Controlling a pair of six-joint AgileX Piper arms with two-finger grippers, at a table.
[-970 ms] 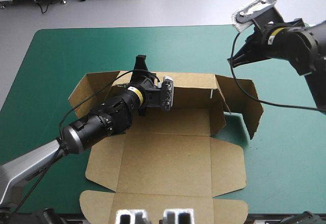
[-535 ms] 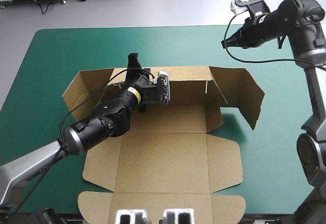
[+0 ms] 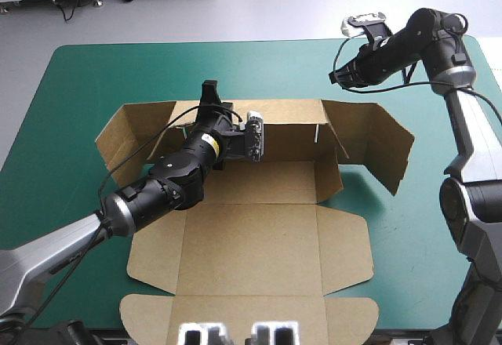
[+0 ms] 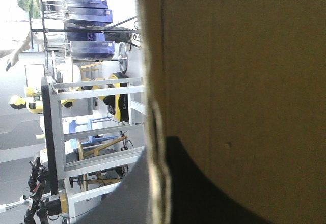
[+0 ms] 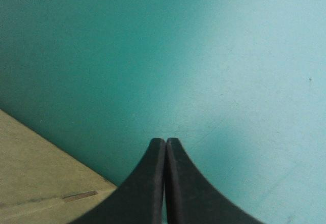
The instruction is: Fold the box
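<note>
The brown box [image 3: 259, 235] lies open on the teal-green cover [image 3: 94, 70], its back wall [image 3: 286, 129] raised. My left gripper [image 3: 210, 94] sits at that wall's top edge, left of its middle, shut on the board. In the left wrist view the box [image 4: 244, 71] fills one side, and one black finger [image 4: 204, 193] lies against it. My right gripper [image 3: 336, 77] hovers beyond the box's far right corner. Its fingers meet in a point [image 5: 165, 141] over the cover, with a corner of the box [image 5: 41, 173] beside them.
The right side flap [image 3: 384, 149] stands angled outward and the left flap [image 3: 129, 129] leans out too. The front lid panel [image 3: 251, 317] reaches the table's near edge. Bare cover [image 3: 439, 266] lies right of the box and behind it.
My right arm has swung in from the table's right side toward the box's far right corner. The right flap has opened outward a little. My left gripper stays on the back wall.
</note>
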